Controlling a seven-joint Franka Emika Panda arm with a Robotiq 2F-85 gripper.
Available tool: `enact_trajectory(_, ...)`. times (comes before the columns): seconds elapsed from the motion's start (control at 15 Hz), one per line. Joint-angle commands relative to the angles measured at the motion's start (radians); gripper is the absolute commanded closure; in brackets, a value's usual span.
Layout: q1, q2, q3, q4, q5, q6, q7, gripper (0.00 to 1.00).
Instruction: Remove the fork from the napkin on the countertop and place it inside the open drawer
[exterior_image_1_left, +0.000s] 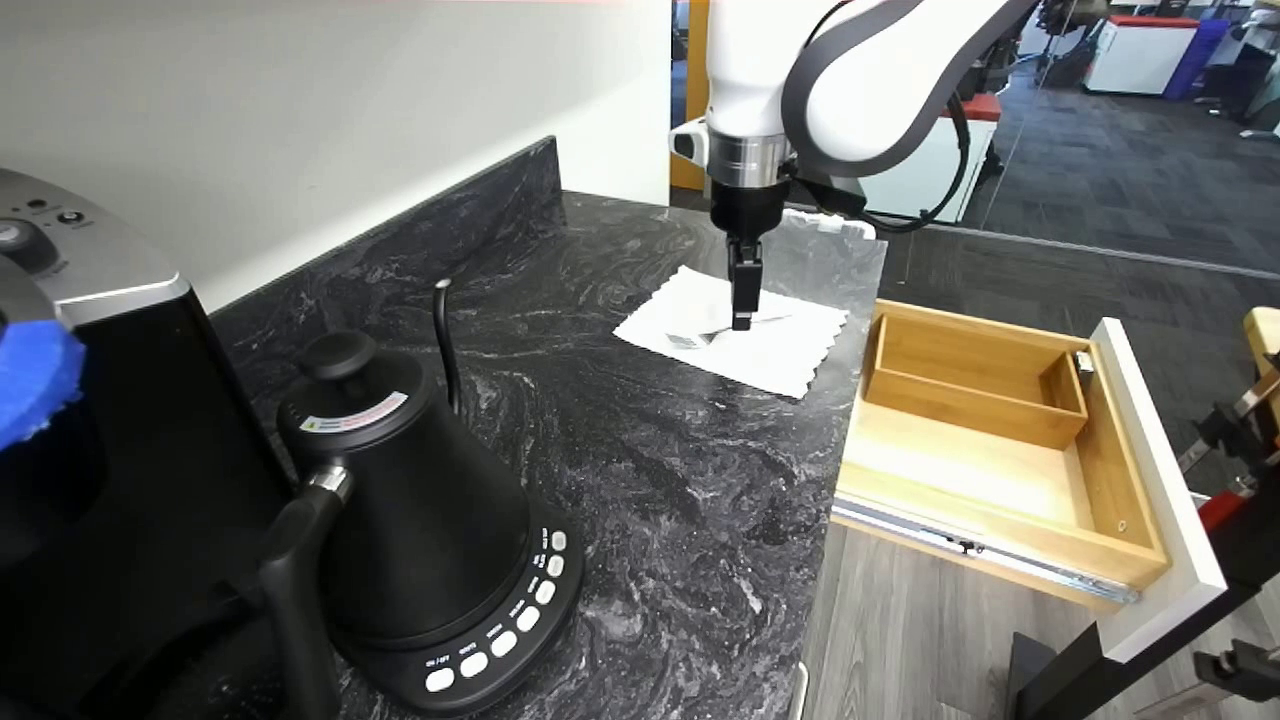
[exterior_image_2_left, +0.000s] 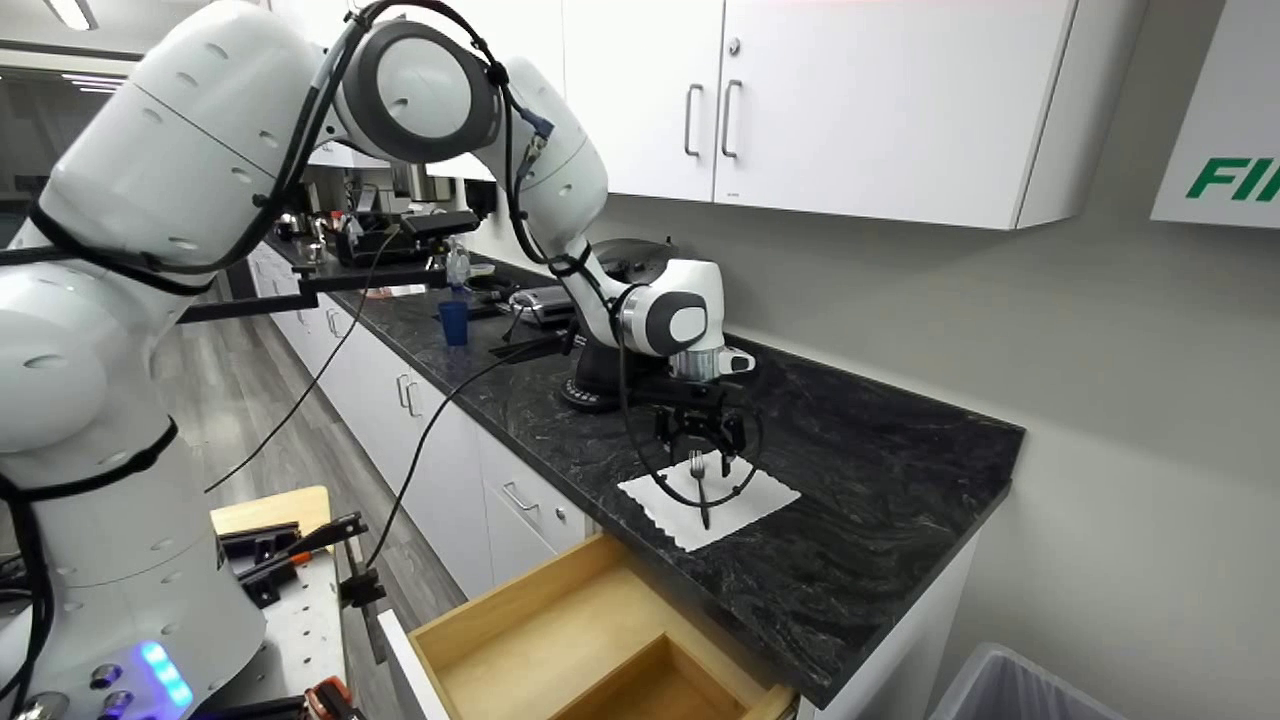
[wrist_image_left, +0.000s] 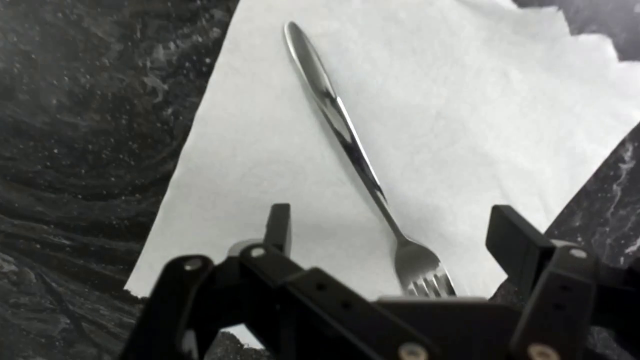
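Observation:
The silver fork (wrist_image_left: 352, 147) lies flat on the white napkin (wrist_image_left: 240, 150), its tines partly hidden behind the gripper body in the wrist view. The fork (exterior_image_1_left: 690, 341) (exterior_image_2_left: 702, 490) and napkin (exterior_image_1_left: 780, 355) (exterior_image_2_left: 750, 500) also show in both exterior views. The napkin lies on the dark veined countertop (exterior_image_1_left: 600, 450) (exterior_image_2_left: 880, 480). My gripper (wrist_image_left: 390, 212) is open and empty above the fork, its fingers apart on either side of the fork's neck. It points down over the napkin in both exterior views (exterior_image_1_left: 742, 322) (exterior_image_2_left: 698, 460). The wooden drawer (exterior_image_1_left: 960, 470) (exterior_image_2_left: 560, 640) stands open beside the countertop.
A black kettle (exterior_image_1_left: 420, 530) stands on the countertop beside a black and silver appliance (exterior_image_1_left: 120, 480). A divider (exterior_image_1_left: 975, 405) splits the drawer. White cabinets (exterior_image_2_left: 860, 100) hang above the countertop. A blue cup (exterior_image_2_left: 454, 322) stands farther along. A loose cable loops around the gripper.

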Motion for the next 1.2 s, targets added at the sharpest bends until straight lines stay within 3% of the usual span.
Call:
enact_trajectory(0.0,0.000,0.077,0.016,0.095,-0.005,0.014,-0.020,0.00)
enact_trajectory(0.67,-0.046,0.153,0.054,0.216,0.020,-0.080,-0.149,0.00)
enact_trajectory(1.13,-0.049,0.161,0.052,0.279,0.038,-0.278,-0.166,0.00)
